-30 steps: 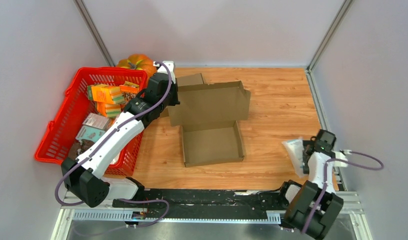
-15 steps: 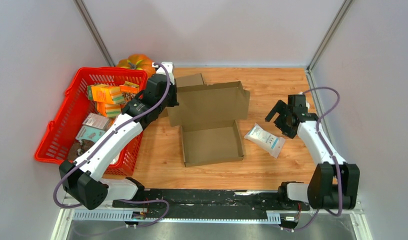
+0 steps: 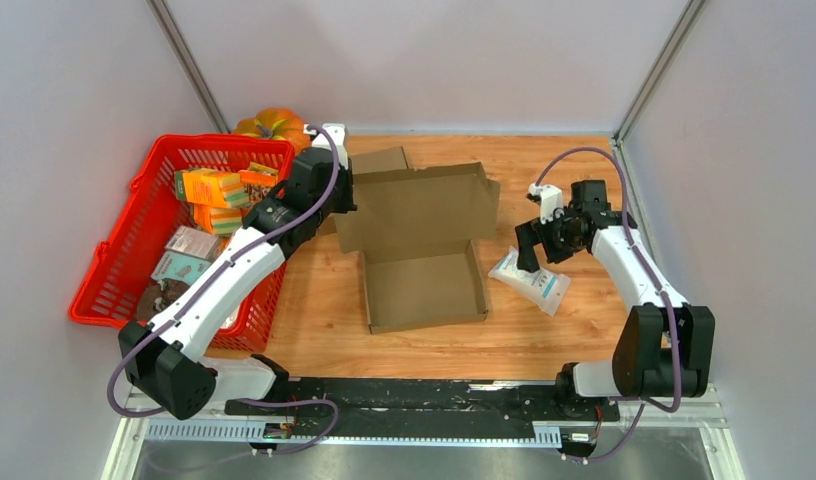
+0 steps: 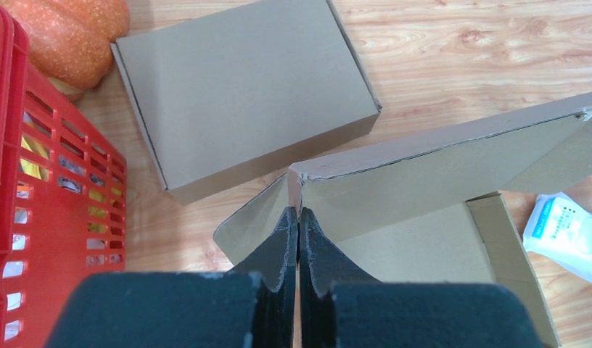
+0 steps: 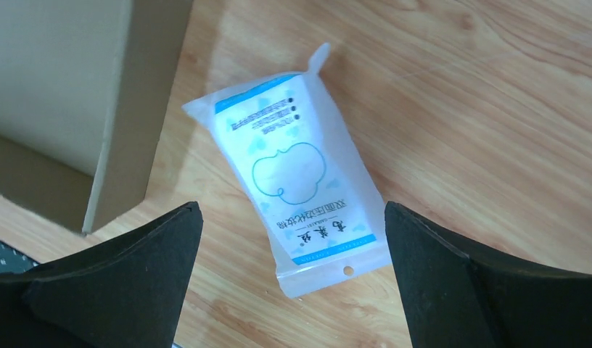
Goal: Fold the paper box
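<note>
The brown paper box (image 3: 424, 288) lies open at the table's middle, its lid (image 3: 419, 205) standing up behind the tray. My left gripper (image 3: 346, 200) is shut on the lid's left corner. In the left wrist view the gripper (image 4: 299, 214) pinches the cardboard where the lid (image 4: 438, 174) meets its side flap. My right gripper (image 3: 530, 252) is open, just right of the box. It hovers over a white packet (image 3: 532, 282). In the right wrist view the packet (image 5: 300, 174) lies flat on the wood between the spread fingers of that gripper (image 5: 292, 209).
A red basket (image 3: 109, 262) full of goods stands at the left, with a pumpkin (image 3: 274, 125) behind it. A second, closed cardboard box (image 3: 379, 160) lies behind the lid and shows in the left wrist view (image 4: 242, 87). Walls close in the table's sides.
My right arm swung from the near right edge toward the box. The white packet went with it and now lies on the table; the open gripper has moved over it. The left arm held still.
</note>
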`<control>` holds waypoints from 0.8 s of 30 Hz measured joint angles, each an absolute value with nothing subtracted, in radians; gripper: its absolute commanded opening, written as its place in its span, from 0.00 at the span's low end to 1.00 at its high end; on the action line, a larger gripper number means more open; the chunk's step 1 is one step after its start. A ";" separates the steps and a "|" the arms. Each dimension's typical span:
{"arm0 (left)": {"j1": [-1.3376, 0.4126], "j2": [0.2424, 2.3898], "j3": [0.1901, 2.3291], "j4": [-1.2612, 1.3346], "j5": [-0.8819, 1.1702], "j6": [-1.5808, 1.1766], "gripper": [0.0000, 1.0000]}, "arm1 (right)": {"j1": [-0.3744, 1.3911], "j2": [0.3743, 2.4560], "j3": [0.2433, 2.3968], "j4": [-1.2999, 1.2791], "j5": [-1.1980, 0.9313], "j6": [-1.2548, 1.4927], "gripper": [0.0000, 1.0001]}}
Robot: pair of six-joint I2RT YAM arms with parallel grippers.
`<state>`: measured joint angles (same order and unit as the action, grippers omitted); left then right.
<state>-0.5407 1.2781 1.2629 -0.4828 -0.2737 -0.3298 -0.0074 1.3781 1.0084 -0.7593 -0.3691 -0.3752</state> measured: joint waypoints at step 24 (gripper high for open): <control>-0.495 1.275 1.238 -0.444 -0.162 -0.357 0.00 | 0.164 1.545 0.962 -0.675 -0.254 -0.691 1.00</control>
<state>-0.4946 1.2747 1.2385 -0.4442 -0.1619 -0.3573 0.1638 1.5452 0.9619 -0.6750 -0.2539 -0.6914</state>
